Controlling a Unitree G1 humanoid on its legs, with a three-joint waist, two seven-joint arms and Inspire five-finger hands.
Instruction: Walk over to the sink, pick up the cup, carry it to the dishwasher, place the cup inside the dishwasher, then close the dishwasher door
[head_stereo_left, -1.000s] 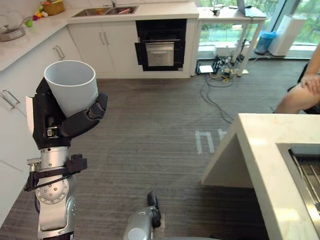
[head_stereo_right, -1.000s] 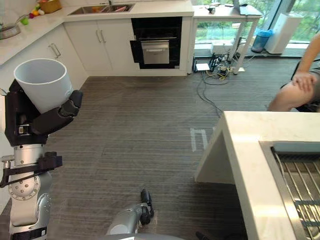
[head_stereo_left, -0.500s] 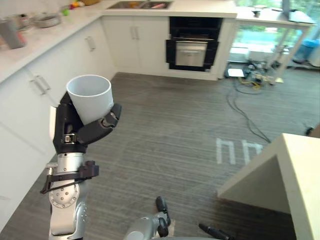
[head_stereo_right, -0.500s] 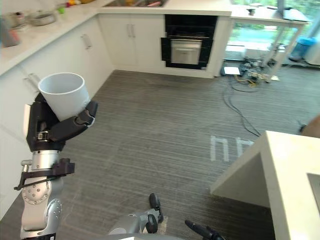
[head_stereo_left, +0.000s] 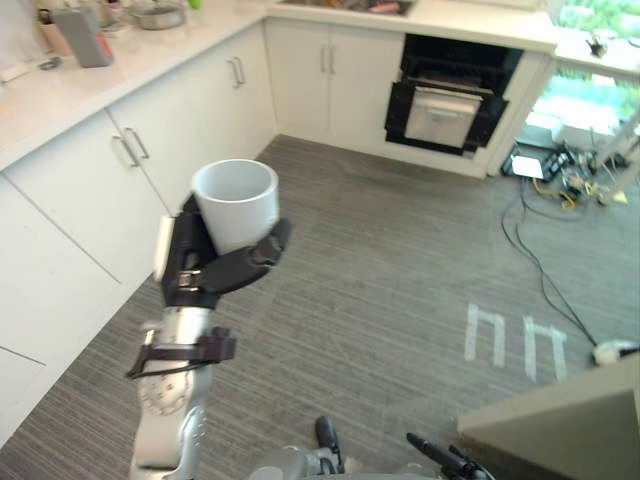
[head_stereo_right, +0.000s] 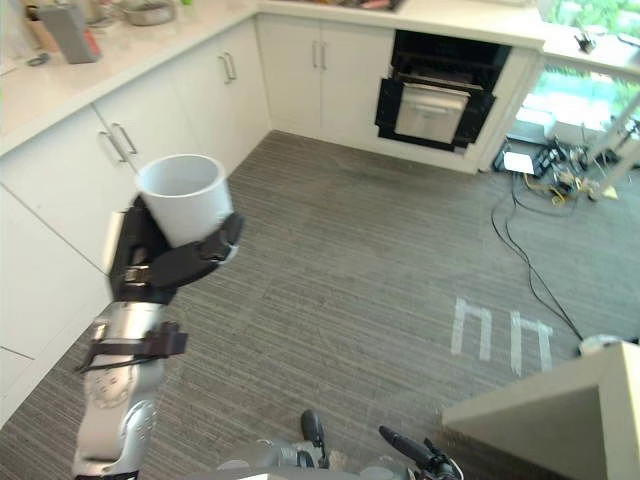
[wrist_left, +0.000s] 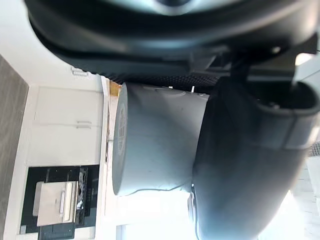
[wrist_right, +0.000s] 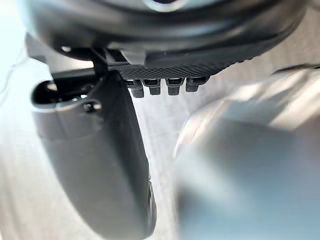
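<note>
A white cup (head_stereo_left: 236, 203) stands upright in my left hand (head_stereo_left: 205, 272), held at chest height over the grey floor, with fingers and thumb curled round its lower wall. The left wrist view shows the cup (wrist_left: 155, 145) clasped against the palm of my left hand (wrist_left: 250, 165). The black dishwasher (head_stereo_left: 452, 95) sits in the far cabinet run, its door hanging part open. The sink (head_stereo_left: 350, 5) lies in the counter just left of it. My right hand (head_stereo_right: 420, 452) hangs low at the bottom edge, fingers relaxed and holding nothing.
White cabinets (head_stereo_left: 120, 170) with a counter carrying a pot and a box run along the left. The corner of a pale island (head_stereo_left: 560, 425) juts in at the lower right. Loose cables (head_stereo_left: 535, 250) trail over the floor, with white floor marks (head_stereo_left: 510, 340) nearby.
The camera has swung left and moved forward: left cabinets are nearer, the island has slid mostly out, the seated person is gone from view. The cup stays in my left hand.
</note>
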